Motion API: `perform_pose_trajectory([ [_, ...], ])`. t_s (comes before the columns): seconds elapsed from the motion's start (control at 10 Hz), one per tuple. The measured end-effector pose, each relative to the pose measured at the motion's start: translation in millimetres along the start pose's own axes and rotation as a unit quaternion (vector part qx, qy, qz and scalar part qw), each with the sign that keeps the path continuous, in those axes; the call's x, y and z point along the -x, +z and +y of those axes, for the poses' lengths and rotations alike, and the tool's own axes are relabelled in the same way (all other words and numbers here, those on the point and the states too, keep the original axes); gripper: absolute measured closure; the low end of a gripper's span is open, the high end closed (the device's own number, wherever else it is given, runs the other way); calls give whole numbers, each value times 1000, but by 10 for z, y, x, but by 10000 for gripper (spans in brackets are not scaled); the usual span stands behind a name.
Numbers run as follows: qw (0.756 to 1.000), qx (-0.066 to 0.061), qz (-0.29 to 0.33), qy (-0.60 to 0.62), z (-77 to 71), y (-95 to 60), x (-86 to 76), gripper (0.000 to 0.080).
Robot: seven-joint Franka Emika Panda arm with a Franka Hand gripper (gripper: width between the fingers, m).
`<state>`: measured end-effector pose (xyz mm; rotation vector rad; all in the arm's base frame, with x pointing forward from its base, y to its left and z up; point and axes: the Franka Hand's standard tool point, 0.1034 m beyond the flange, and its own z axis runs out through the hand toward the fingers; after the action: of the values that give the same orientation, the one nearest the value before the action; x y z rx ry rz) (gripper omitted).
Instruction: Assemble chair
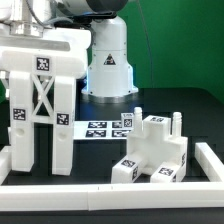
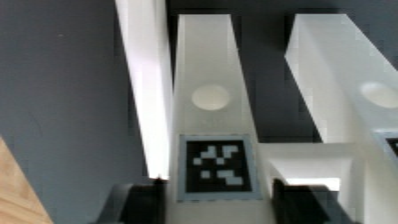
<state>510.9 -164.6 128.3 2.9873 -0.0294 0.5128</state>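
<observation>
"Black table [image 1: 195,105], green backdrop [image 1: 180,40]. Has it got the chair's back frame [image 1: 42,105]?"
"Yes. The gripper [image 2: 219,203] is clenched on one tagged upright. The frame stands at the exterior view's left, apart from the seat block [image 1: 155,150]."
"And to join them well?"
"I'd hold it plumb and line its holes [image 2: 210,97] with the seat's pegs [image 1: 175,122] before pushing."

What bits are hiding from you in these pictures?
- The marker board: exterior view, partly hidden behind the seat.
- The frame: wrist view, its near end is cut off by the picture's edge.
- The gripper: wrist view, only its fingertips show, the rest is cut off by the edge.
- The seat's tags: exterior view, too small to read.
</observation>
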Motion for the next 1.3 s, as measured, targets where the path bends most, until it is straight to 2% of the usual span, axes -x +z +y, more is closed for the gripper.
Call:
perform_pose_trajectory([
  [0.5,1000,-13,3,-14,-259,2,-67,515],
  [0.7,1000,-6,0,-14,-110,43,2,515],
  [1.0,1000,-6,-1,-11,-98,52,4,514],
  [1.1,1000,-6,-1,-11,-97,54,6,315],
  [1.2,1000,-6,-2,-11,-97,55,7,315],
  [1.3,1000,-6,-2,-11,-97,57,9,187],
])
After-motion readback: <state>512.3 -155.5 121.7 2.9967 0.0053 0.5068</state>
